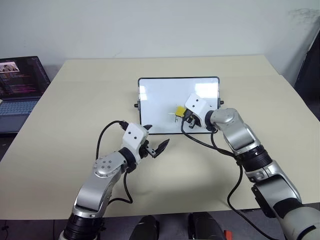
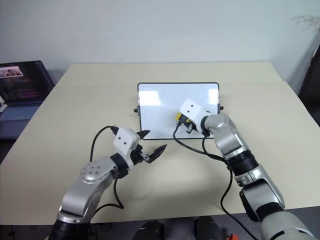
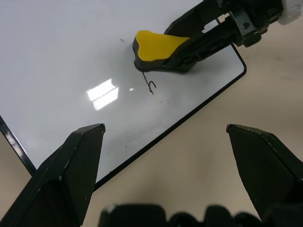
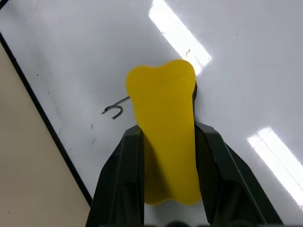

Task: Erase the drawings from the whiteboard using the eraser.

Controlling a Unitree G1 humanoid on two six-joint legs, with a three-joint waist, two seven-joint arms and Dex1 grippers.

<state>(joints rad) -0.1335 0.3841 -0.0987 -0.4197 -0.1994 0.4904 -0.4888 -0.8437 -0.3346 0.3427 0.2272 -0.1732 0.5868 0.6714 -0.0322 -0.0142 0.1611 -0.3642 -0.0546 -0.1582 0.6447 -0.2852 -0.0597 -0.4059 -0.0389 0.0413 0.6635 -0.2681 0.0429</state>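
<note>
The whiteboard (image 1: 165,100) lies at the centre of the head view on a beige table (image 1: 75,125), its black frame showing along the edges. The right gripper (image 4: 163,142) is clenched on the yellow eraser (image 4: 163,127), its 2 black fingers (image 4: 118,179) pressing the block's sides. The eraser sits over the board's lower middle, near the bottom frame. Just beside the eraser, 1 small hooked black mark (image 4: 113,109) of the drawings remains, with a few faint specks nearby. The left gripper (image 1: 156,146) hangs below the board at lower centre-left, jaws released and holding nothing. A laptop (image 1: 17,87) sits at the left edge.
</note>
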